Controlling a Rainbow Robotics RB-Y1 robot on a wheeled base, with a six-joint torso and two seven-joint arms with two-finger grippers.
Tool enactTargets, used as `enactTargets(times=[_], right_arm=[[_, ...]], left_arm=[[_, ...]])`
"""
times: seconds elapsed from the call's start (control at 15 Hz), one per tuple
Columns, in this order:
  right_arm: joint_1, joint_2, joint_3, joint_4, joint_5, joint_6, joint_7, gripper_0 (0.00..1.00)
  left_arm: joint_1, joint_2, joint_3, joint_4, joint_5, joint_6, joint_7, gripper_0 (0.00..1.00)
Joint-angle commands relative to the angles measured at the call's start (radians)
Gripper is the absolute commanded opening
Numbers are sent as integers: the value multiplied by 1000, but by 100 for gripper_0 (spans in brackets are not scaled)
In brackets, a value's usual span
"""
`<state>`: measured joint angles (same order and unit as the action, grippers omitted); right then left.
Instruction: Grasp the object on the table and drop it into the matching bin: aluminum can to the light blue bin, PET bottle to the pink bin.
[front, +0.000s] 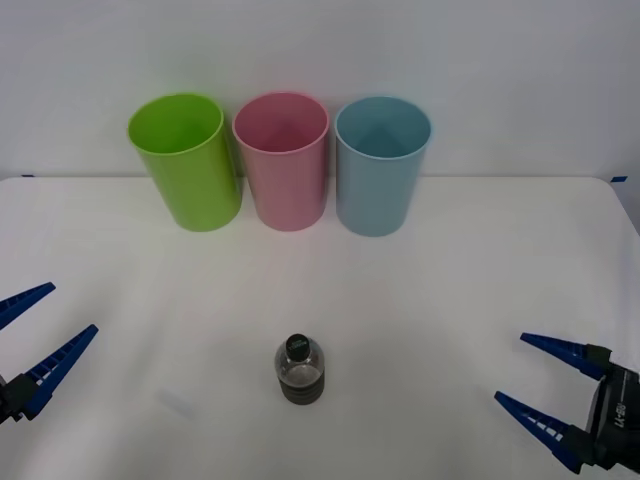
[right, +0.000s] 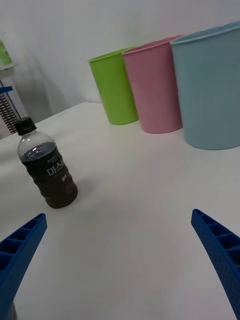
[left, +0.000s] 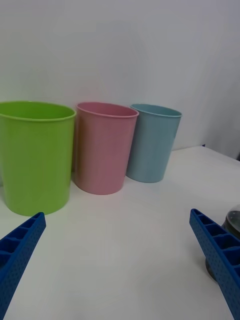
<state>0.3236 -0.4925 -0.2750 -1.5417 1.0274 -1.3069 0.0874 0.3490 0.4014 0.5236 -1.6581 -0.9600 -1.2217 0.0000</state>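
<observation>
A small clear PET bottle (front: 299, 370) (right: 46, 170) with a black cap and dark lower half stands upright near the front middle of the white table (front: 450, 290). The pink bin (front: 282, 160) (right: 155, 85) (left: 104, 147) stands at the back between a lime green bin and the light blue bin (front: 380, 165) (right: 212, 85) (left: 152, 142). My left gripper (front: 38, 333) is open at the front left, well left of the bottle. My right gripper (front: 533, 372) is open at the front right, well right of it. In the left wrist view the bottle (left: 232, 225) peeks out behind a finger.
A lime green bin (front: 185, 160) (right: 116, 85) (left: 34, 155) stands left of the pink one; the three bins stand close together along the table's far edge, against a white wall. Bare tabletop lies between the bottle and the bins.
</observation>
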Motion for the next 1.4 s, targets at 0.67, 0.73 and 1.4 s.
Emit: enactTargets(times=[0.67, 0.73, 1.4], right_arm=[[-97, 0, 353, 0, 10, 187, 270, 100], [-107, 0, 387, 0, 11, 207, 278, 100], [-181, 78, 583, 0, 88, 399, 314, 100]], left_arm=[[0, 0, 0, 0, 0, 0, 0, 100], [0, 0, 0, 0, 0, 0, 0, 100], [0, 0, 0, 0, 0, 0, 0, 100]])
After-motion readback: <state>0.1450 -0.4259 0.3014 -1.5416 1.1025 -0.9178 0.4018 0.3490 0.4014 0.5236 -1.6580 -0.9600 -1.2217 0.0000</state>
